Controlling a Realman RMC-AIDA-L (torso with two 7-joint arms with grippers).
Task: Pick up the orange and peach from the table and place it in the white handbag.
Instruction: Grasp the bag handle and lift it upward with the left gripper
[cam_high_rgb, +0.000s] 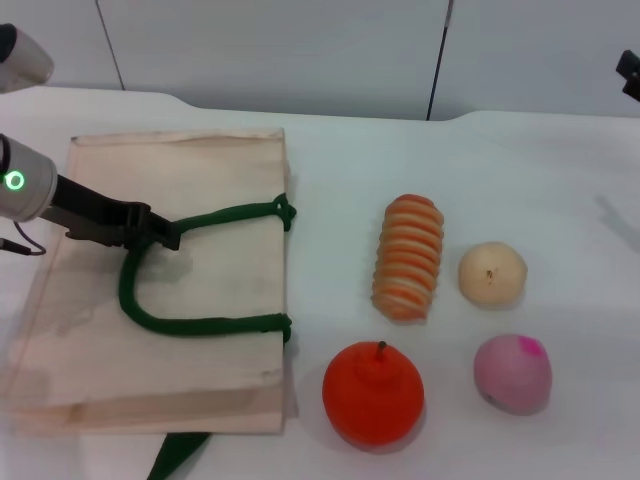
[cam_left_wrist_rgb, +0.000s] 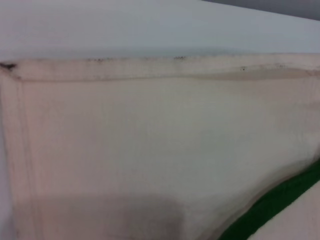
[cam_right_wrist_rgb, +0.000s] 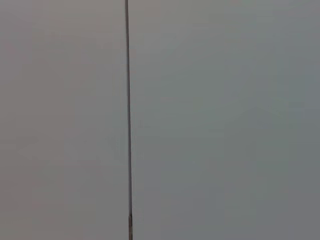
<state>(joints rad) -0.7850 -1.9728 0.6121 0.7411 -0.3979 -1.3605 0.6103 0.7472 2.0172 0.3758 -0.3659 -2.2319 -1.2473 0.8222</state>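
My left gripper (cam_high_rgb: 165, 232) is low over the white handbag (cam_high_rgb: 210, 180), and its dark fingers are closing on the upper green handle (cam_high_rgb: 235, 212) where the loop bends, just beside the middle of the flat bag. The handbag lies on the white table (cam_high_rgb: 480, 170) on my left side, with its second handle strap running along the near edge. The orange (cam_high_rgb: 373, 393) sits on the table just right of the bag's near corner, and the peach (cam_high_rgb: 512, 373) rests farther right, apart from it. Behind them lie a striped roll (cam_high_rgb: 408, 257) and a pale ball (cam_high_rgb: 492, 273), side by side. My head view shows all of this; my left wrist view shows only the bag's cream cloth (cam_left_wrist_rgb: 150, 150), its seam and a strip of green handle in one corner, none of the fruit. My right arm (cam_high_rgb: 629, 72) barely shows at the far right edge, raised; I cannot tell how its fingers stand, and its wrist view shows only a plain grey wall (cam_right_wrist_rgb: 225, 120) with one thin dark line.
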